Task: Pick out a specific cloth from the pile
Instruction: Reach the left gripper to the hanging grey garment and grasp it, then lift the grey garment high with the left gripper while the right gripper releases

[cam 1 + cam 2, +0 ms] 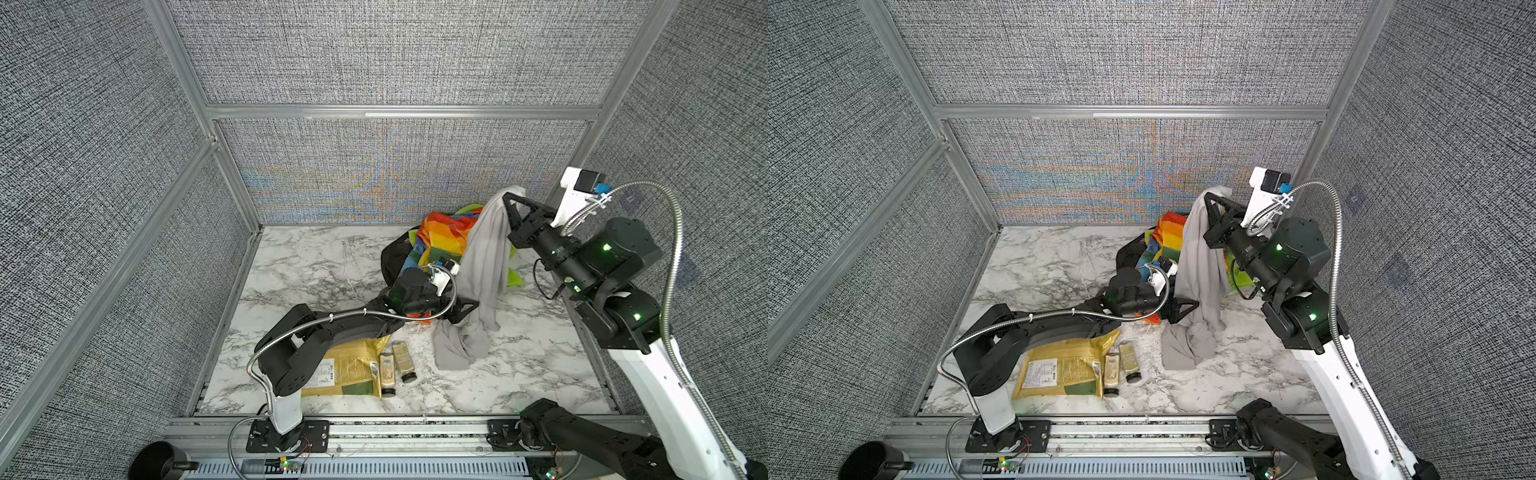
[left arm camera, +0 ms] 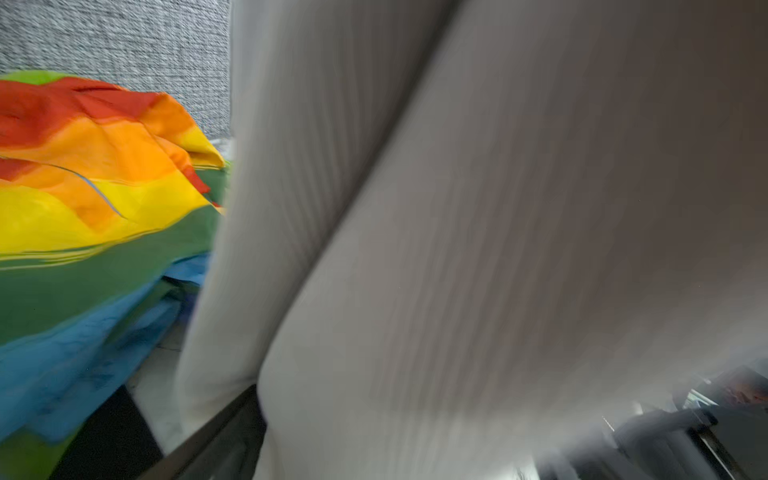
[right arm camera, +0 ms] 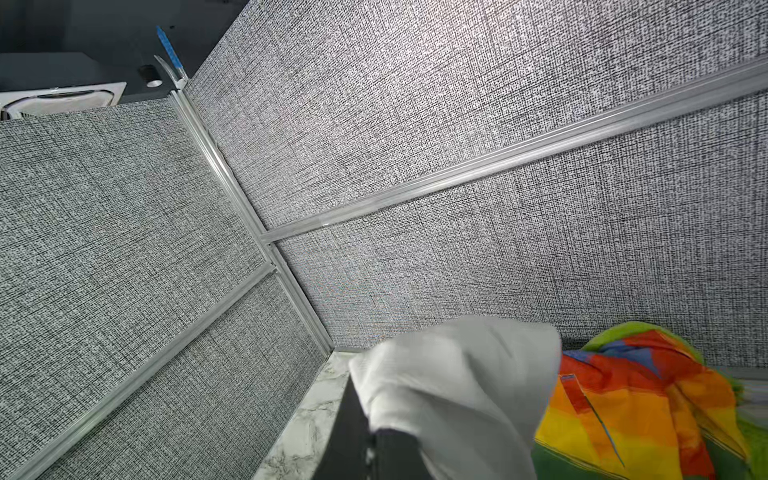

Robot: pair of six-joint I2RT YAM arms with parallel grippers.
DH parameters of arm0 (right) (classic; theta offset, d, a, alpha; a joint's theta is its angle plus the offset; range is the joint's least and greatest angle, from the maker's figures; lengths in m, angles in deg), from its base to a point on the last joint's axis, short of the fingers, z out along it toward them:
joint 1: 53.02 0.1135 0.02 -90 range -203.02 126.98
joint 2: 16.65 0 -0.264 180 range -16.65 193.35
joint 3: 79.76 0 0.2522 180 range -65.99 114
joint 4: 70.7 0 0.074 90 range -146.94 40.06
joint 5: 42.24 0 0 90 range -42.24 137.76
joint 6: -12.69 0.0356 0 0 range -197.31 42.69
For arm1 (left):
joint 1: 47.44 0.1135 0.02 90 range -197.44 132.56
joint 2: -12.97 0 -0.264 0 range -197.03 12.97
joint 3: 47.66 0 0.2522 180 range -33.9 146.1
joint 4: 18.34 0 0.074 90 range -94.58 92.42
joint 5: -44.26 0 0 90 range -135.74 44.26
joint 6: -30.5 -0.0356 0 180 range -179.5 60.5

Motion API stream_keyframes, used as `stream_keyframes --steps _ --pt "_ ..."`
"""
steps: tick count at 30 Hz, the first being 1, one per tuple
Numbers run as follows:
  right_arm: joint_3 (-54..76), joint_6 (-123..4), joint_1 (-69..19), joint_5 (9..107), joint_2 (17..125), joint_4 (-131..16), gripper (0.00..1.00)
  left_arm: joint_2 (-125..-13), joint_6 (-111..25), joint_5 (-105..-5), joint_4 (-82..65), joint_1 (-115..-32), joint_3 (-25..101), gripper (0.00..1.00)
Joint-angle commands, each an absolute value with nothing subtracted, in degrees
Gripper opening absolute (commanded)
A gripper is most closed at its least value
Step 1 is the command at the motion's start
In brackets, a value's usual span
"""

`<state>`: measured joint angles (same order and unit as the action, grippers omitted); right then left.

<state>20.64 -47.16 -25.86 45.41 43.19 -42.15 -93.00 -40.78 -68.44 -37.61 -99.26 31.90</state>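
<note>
My right gripper (image 1: pixel 509 198) (image 1: pixel 1209 200) is raised at the back right, shut on the top of the light grey cloth (image 1: pixel 486 257) (image 1: pixel 1200 257). The cloth hangs down in a long fold, and its lower end lies bunched on the marble table (image 1: pixel 316 266). In the right wrist view the cloth (image 3: pixel 457 374) wraps over the closed dark fingers (image 3: pixel 353 436). Behind it sits the pile: a rainbow-striped cloth (image 1: pixel 444 232) (image 2: pixel 104 187) (image 3: pixel 631 415), a lime green one (image 1: pixel 515 279) and a black one (image 1: pixel 392 257). My left gripper (image 1: pixel 471 311) (image 1: pixel 1190 311) stands open low against the hanging cloth (image 2: pixel 457 208), which fills its view.
A yellow bag (image 1: pixel 345 370) lies at the front under my left arm, with two small tan bottles (image 1: pixel 388 370) (image 1: pixel 404 359) beside it. Grey fabric walls with metal rails close in the back and both sides. A black cup (image 1: pixel 158 461) stands off the table at front left.
</note>
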Motion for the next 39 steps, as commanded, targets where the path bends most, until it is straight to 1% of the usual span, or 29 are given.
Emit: stream_keyframes --steps 1,3,4,9,12,13,14,16,19,22,26,29,31,33,35,39 --pt "20.3 -47.0 -25.8 45.1 42.8 -45.5 0.0 -95.2 -39.3 -67.3 -40.6 -99.3 34.1 0.99" --pt "20.3 -46.9 -25.8 45.4 42.8 -45.6 0.0 -96.8 -38.3 -66.0 -40.3 -99.3 35.7 0.96" --pt "20.2 -46.9 -25.8 45.3 42.7 -45.5 0.0 -97.4 -38.0 -65.6 -40.3 -99.3 36.4 0.91" --pt "19.7 -47.5 -25.8 43.5 41.9 -44.5 0.0 -99.1 -35.9 -67.3 -41.4 -99.3 38.6 0.45" --pt "21.2 -48.3 -25.8 38.6 42.1 -40.2 0.0 -97.4 -36.5 -66.8 -40.2 -99.3 37.7 0.16" --pt "22.3 -48.8 -25.8 36.0 42.6 -37.2 0.0 -96.2 -37.4 -65.7 -38.7 -99.2 37.2 0.08" --pt "23.0 -49.3 -25.8 33.8 43.0 -34.8 0.0 -94.8 -38.1 -65.0 -37.7 -99.0 36.7 0.03" --pt "22.9 -50.3 -25.8 29.7 43.2 -30.9 0.0 -91.5 -39.0 -64.7 -36.1 -98.2 35.4 0.0" --pt "20.0 -50.4 -26.0 26.4 42.0 -29.0 0.0 -87.0 -38.8 -66.3 -34.0 -96.2 34.5 0.0" --pt "16.6 -50.0 -26.4 28.0 40.4 -29.7 0.0 -83.3 -38.4 -67.0 -31.9 -93.9 34.0 0.0" --pt "15.7 -50.2 -26.6 32.3 41.0 -28.9 0.01 -80.2 -38.8 -67.2 -28.6 -91.6 36.3 0.0" --pt "16.9 -50.5 -26.8 37.0 42.9 -26.8 0.11 -78.4 -40.2 -66.8 -25.7 -91.0 40.1 0.0" --pt "18.0 -51.0 -26.8 42.3 44.6 -25.6 0.2 -77.4 -41.0 -66.7 -24.1 -90.6 43.2 0.0" --pt "18.5 -51.4 -26.8 46.6 45.8 -25.1 0.26 -76.6 -41.6 -67.0 -23.2 -90.1 45.9 0.0" --pt "18.0 -51.1 -26.8 49.1 46.4 -25.2 0.34 -76.3 -41.7 -68.3 -22.5 -89.2 48.7 0.0" --pt "16.1 -51.4 -26.8 51.8 46.1 -24.5 0.65 -76.5 -38.5 -72.5 -22.8 -86.1 53.6 0.0"
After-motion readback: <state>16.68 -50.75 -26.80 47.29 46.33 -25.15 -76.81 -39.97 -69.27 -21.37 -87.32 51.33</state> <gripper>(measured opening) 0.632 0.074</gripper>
